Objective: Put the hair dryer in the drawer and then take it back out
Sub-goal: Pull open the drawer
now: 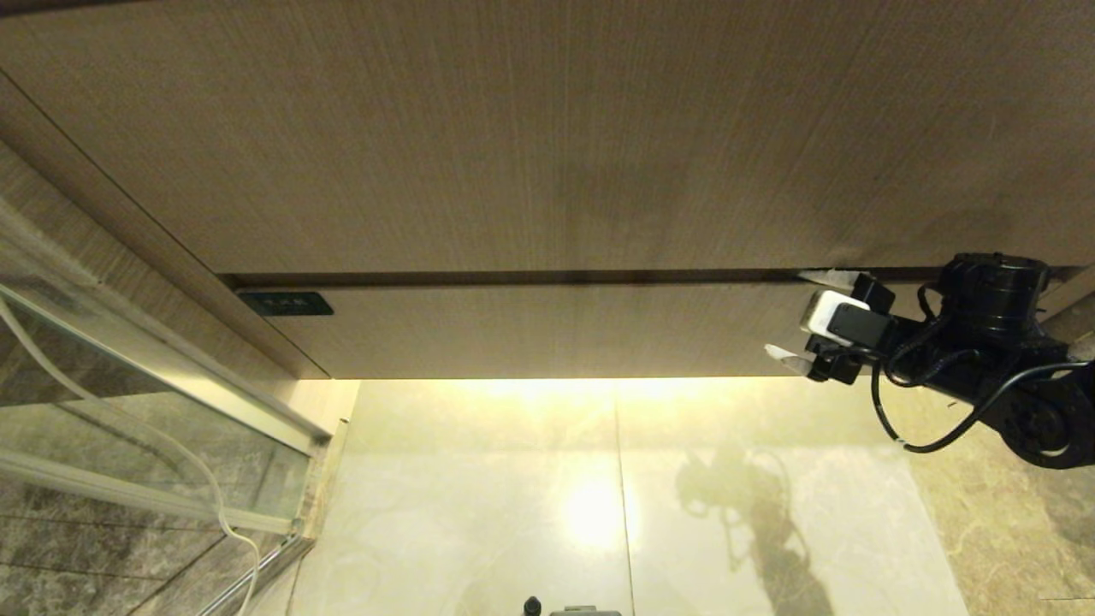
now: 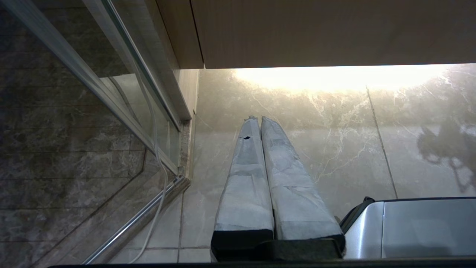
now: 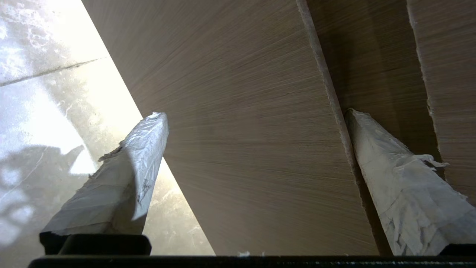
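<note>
The drawer [image 1: 547, 329] is the low wood-grain strip under the taller panel, and it is pushed in. My right gripper [image 1: 796, 316] stands open at its right end, jaws spread across the drawer front [image 3: 253, 149]. One taped finger [image 3: 375, 149] lies in the dark gap along the upper edge. The other finger [image 3: 137, 152] sits just past the lower edge, over the lit floor. Nothing is held. The hair dryer is out of view. My left gripper [image 2: 259, 119] is parked, shut and empty, pointing at the floor.
A taller wood-grain panel [image 1: 547, 137] fills the space above the drawer. A glass door with a metal frame [image 1: 154, 402] and a hanging white cord [image 1: 205, 488] is at the left. A dark label [image 1: 285, 303] marks the drawer's left end. Glossy marble floor [image 1: 530, 513] lies below.
</note>
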You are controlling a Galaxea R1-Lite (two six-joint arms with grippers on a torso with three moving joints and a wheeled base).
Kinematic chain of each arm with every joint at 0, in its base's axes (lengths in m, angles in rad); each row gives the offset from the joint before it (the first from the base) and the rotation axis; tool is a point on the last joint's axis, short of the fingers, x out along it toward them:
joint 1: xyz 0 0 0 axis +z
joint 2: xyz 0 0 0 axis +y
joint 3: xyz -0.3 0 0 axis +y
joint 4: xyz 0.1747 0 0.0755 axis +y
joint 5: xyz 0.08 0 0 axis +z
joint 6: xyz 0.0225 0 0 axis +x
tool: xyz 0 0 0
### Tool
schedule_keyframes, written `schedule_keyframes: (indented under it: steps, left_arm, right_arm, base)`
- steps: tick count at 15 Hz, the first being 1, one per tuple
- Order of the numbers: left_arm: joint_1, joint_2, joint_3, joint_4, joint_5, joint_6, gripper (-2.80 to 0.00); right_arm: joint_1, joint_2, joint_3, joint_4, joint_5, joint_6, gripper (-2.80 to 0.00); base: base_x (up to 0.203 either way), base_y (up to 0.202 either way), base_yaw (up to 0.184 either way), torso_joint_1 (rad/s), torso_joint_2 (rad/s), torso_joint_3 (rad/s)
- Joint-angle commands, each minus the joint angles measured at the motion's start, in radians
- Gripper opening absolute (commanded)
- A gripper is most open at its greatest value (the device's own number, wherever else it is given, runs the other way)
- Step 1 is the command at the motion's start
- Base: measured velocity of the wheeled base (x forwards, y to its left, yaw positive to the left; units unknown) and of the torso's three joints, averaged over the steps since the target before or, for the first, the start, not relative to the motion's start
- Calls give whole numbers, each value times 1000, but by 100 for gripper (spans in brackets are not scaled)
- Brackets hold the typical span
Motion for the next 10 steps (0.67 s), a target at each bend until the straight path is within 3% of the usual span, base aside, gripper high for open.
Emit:
schedule_keyframes:
  steps: [1,10]
  left_arm:
    - [0,0,0,0,0,0,-280]
    - [0,-1,0,0,0,0,-280]
  right_arm:
    - [-17,22,-9,12,-10,-3,0]
    - [-64,-52,7,286,-44,-2,0]
  base:
    - [0,0,0,0,0,0]
    - [0,0,0,0,0,0]
